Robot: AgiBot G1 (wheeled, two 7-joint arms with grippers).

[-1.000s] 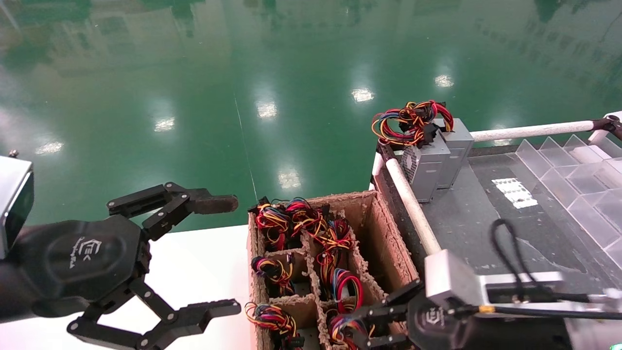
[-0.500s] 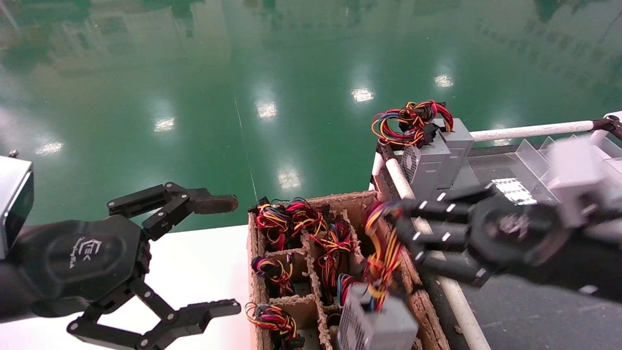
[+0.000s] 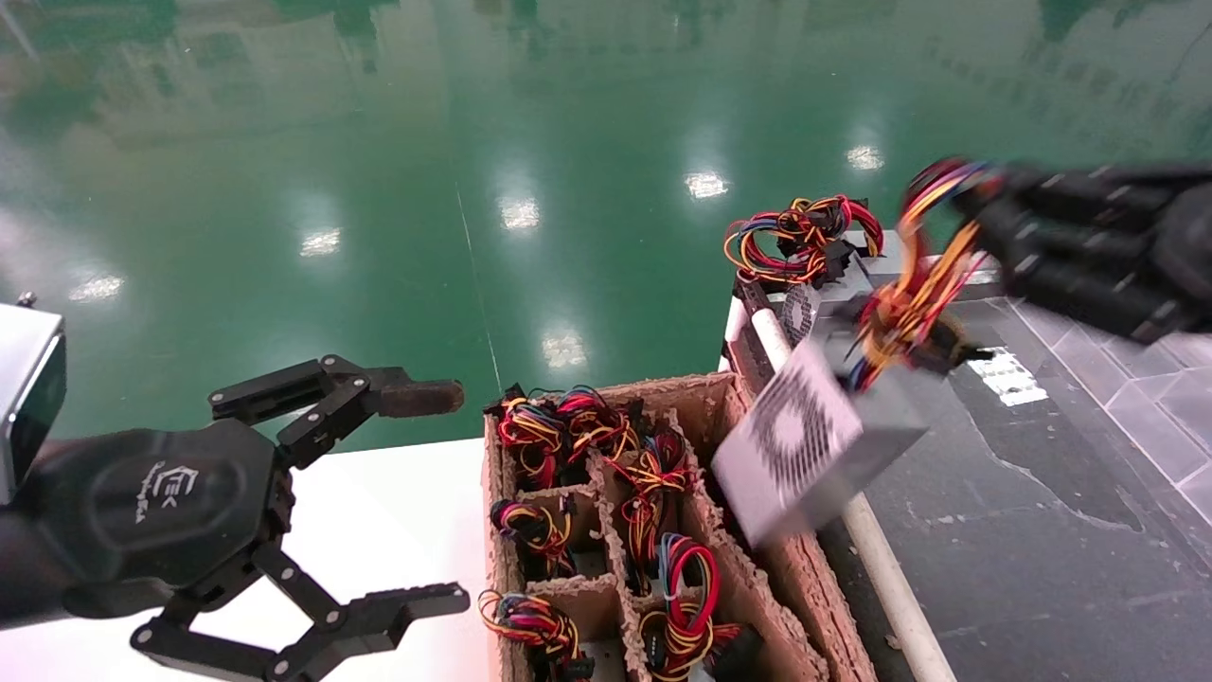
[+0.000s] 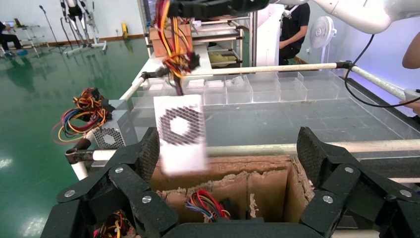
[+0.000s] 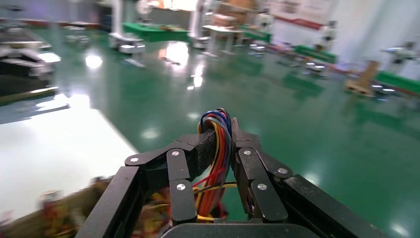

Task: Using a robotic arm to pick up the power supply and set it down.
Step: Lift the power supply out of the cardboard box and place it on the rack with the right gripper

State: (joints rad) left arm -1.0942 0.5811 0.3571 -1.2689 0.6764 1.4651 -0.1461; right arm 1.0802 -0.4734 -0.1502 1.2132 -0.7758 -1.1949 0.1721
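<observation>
The power supply [image 3: 805, 436], a grey metal box with a honeycomb fan grille, hangs tilted in the air over the right edge of the cardboard box. It dangles by its red, yellow and orange wire bundle [image 3: 914, 275]. My right gripper [image 3: 985, 204] is shut on the top of that bundle, high at the right; the wires [image 5: 220, 148] are pinched in the right gripper [image 5: 224, 136]. The left wrist view shows the power supply [image 4: 181, 131] hanging beyond the box. My left gripper [image 3: 426, 493] stays open at the left above the white surface, holding nothing.
The cardboard box [image 3: 805, 616] has dividers and holds several wire-topped units. Two grey boxes with a looped wire tangle [image 3: 833, 322] stand at the dark table's [image 3: 994, 530] far corner. A white rail [image 3: 881, 568] edges that table. Clear plastic bins [image 3: 1165, 379] line its right.
My right gripper has risen and swung to the right and back, lifting the power supply out of the cardboard box by its wires. The left arm has not moved.
</observation>
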